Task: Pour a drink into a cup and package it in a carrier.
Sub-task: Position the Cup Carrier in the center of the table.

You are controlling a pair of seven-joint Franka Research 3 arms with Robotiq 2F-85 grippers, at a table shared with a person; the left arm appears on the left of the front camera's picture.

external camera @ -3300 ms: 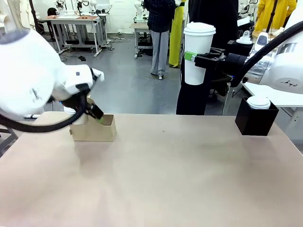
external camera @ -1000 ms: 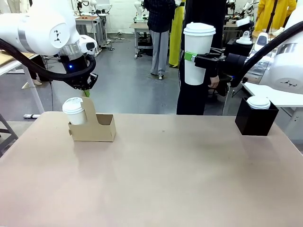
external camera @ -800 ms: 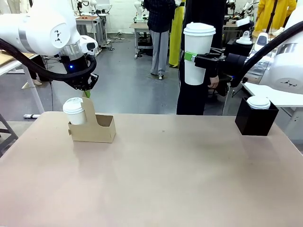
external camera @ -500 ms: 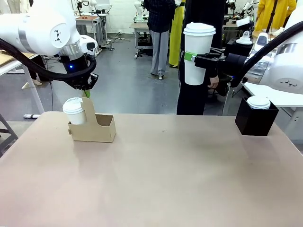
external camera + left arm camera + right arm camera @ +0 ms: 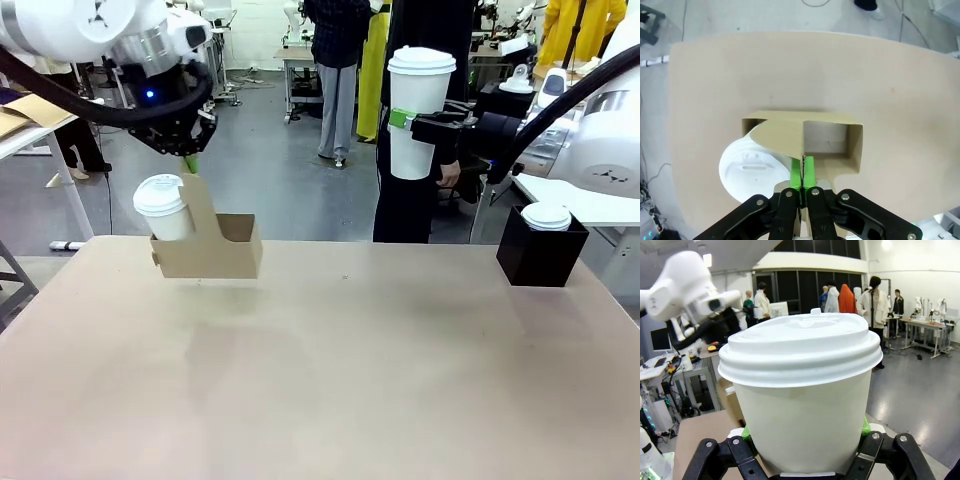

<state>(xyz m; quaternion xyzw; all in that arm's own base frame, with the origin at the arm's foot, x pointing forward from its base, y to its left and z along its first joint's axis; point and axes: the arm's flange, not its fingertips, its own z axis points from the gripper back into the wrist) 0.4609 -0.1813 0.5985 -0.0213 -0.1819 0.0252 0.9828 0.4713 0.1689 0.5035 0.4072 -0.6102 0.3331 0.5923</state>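
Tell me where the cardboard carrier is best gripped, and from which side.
Grip the tall central handle divider of the carrier from straight above. It is a thin upright panel rising over the low walls, so two pads can pinch its flat faces, clear of the cup in one slot. The left claw is shut on it this way.

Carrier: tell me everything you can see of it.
The carrier is brown cardboard: a low box with a tall centre handle divider. The left gripper is shut on the handle's top edge, and the carrier hangs just above the table. One slot holds a lidded white cup; the other slot is empty.
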